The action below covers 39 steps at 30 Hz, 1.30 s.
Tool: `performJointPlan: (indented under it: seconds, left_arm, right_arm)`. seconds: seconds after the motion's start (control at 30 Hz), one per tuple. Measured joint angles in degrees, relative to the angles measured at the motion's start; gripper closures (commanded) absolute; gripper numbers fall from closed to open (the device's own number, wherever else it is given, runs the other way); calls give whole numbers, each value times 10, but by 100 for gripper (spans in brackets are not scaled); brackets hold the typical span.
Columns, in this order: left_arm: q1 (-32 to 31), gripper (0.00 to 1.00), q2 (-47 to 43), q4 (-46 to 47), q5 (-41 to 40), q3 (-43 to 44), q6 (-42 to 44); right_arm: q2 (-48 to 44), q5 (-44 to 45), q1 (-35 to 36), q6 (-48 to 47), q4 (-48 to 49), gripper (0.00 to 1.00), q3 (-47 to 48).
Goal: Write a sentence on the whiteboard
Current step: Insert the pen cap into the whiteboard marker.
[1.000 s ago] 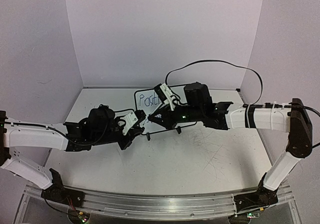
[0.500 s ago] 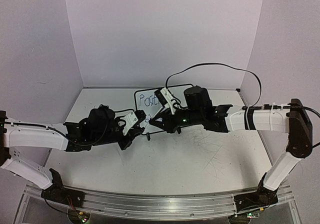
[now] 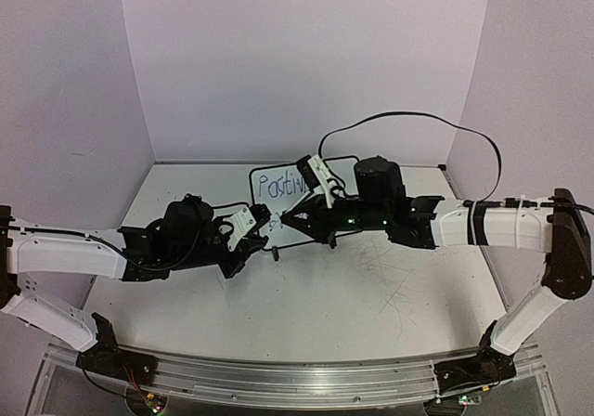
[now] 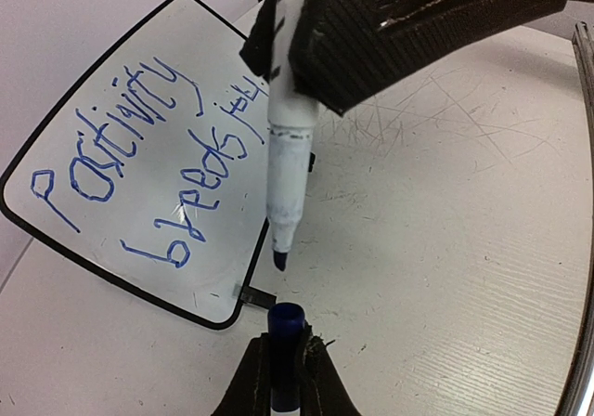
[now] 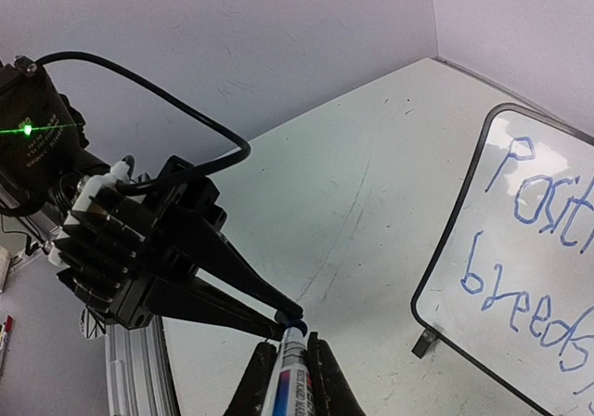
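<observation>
1. While the right fingers (image 5: 257, 383) pinch the marker (image 4: 290, 161), its bare tip is off the whiteboard (image 3: 278, 188) and points to 6 o'clock in the left wrist view.
2. Left fingers (image 4: 249, 383) clamp the blue cap (image 4: 286, 321) with its open end up, directly under the marker tip. There is a small gap between tip and cap.
3. Whiteboard sits on the scratched worktop (image 3: 371, 286), toward 12 o'clock from centre.
4. Sentence (image 4: 148, 165) is blue, in two lines: "Positivity" above "breeds joy", with "joy" small at the line end.
5. Top view: both sets of fingertips meet by the board's 7 o'clock corner, near a black foot (image 4: 252, 295). The right arm comes in from 3 o'clock and the left from 8 o'clock.
</observation>
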Motion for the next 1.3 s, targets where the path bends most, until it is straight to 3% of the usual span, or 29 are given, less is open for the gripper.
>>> performJointPlan:
  seconds: [1.3]
  left_arm:
    - [-2, 100, 0, -13, 0, 0, 0]
  right_arm:
    - [74, -25, 9, 33, 12, 100, 20]
